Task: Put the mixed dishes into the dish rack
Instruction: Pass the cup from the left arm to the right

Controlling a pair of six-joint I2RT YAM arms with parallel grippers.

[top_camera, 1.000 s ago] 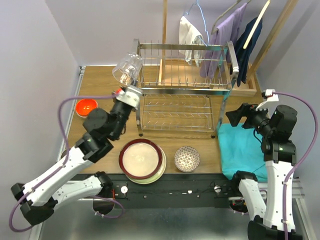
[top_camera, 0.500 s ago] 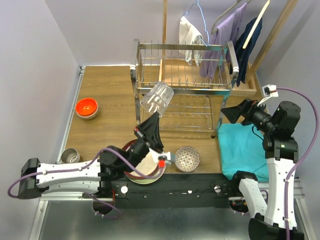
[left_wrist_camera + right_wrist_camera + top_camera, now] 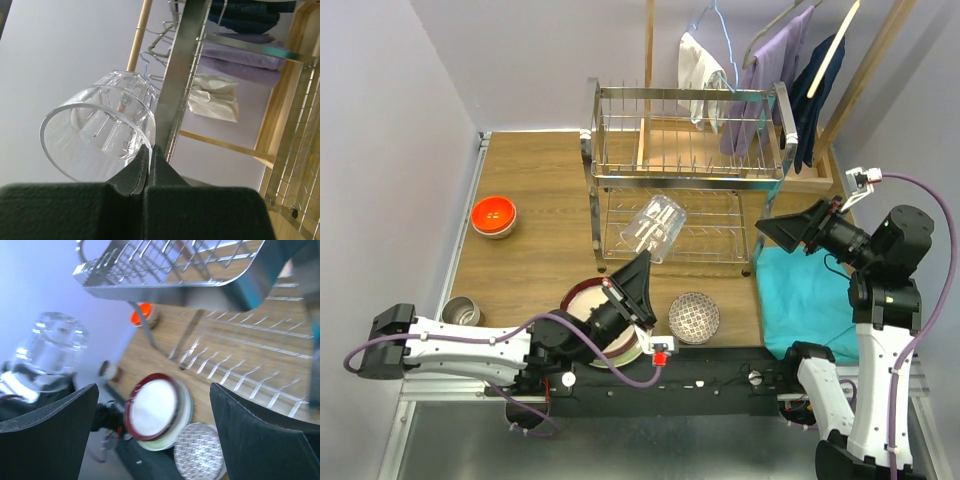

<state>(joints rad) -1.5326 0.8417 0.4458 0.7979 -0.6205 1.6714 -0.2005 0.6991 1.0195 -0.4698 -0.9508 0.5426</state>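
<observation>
My left gripper (image 3: 642,262) is shut on the rim of the clear glass (image 3: 656,228) and holds it tilted in the air in front of the chrome dish rack (image 3: 690,170). In the left wrist view the jaws (image 3: 149,150) pinch the glass wall (image 3: 100,132) beside a rack post (image 3: 182,75). The dark-red-rimmed plate (image 3: 578,297) tops a stack, partly hidden by my left arm. A patterned bowl (image 3: 694,317), an orange bowl (image 3: 493,213) and a metal cup (image 3: 462,311) sit on the table. My right gripper (image 3: 788,228) is open and empty, at the rack's right end.
A teal cloth (image 3: 805,300) lies at the right under my right arm. A wooden hanger stand with clothes (image 3: 770,80) stands behind the rack. The right wrist view shows the glass (image 3: 50,355), the plate stack (image 3: 152,410) and the patterned bowl (image 3: 200,455).
My left arm has swung from the rack's far left corner round to its front, carrying the glass high in the air. My right gripper has turned slightly left.
</observation>
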